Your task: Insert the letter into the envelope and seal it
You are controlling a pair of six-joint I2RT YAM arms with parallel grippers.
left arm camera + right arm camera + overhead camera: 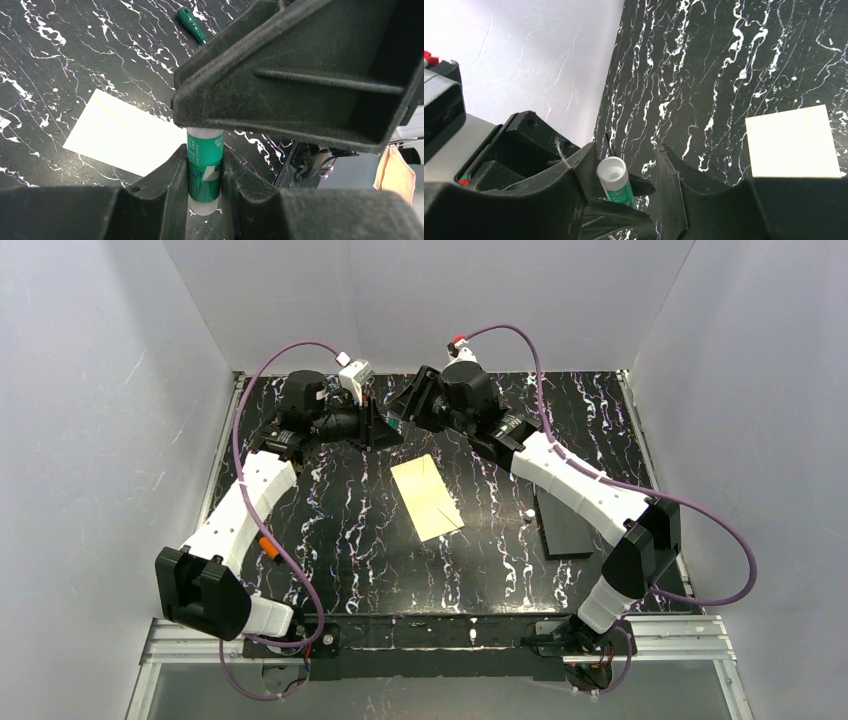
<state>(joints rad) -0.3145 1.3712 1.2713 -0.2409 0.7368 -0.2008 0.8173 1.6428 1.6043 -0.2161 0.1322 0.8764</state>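
Observation:
The envelope point(429, 498) is a pale cream oblong lying flat at the table's middle; it also shows in the left wrist view point(120, 134) and the right wrist view point(793, 141). The letter is not in view as a separate sheet. My left gripper point(385, 426) is at the back of the table, shut on a green glue stick point(204, 167) with white ends. My right gripper point(407, 406) is open right beside it. Its fingers stand either side of the glue stick point(616, 182), which is close to the left finger point(579, 165).
A flat black pad point(565, 526) lies on the right under the right arm. A small green tool with an orange tip point(191, 23) lies on the marbled table point(340, 530), toward the back point(270, 546). White walls enclose the back and sides.

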